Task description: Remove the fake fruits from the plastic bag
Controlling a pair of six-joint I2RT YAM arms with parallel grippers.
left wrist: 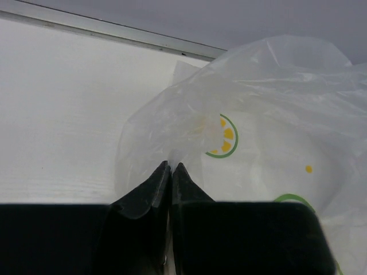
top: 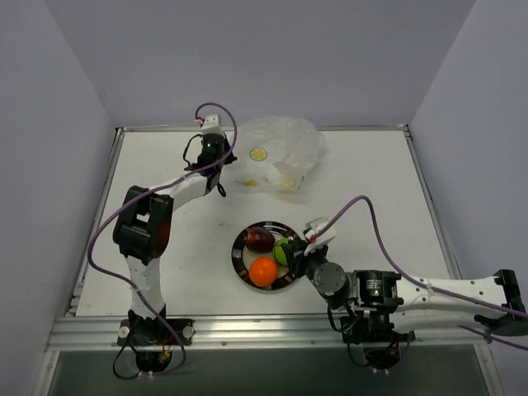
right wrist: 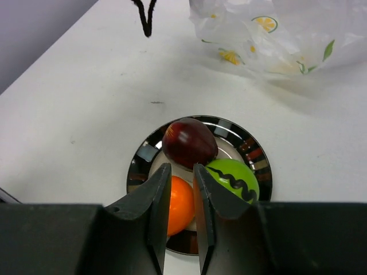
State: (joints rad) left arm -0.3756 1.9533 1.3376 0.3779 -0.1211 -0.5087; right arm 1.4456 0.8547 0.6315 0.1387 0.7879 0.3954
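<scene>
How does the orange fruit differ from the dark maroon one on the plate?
The orange fruit is bright and round; the maroon fruit is dark and a little oval. The orange fruit lies on the near side of the plate, the maroon fruit on the far side. Both are glossy and out of the plastic bag.

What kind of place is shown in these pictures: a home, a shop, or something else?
Probably a robotics lab test cell: a white table boxed in by plain walls, two robot arms bolted at its edge, and toy fruits on a plate.
</scene>
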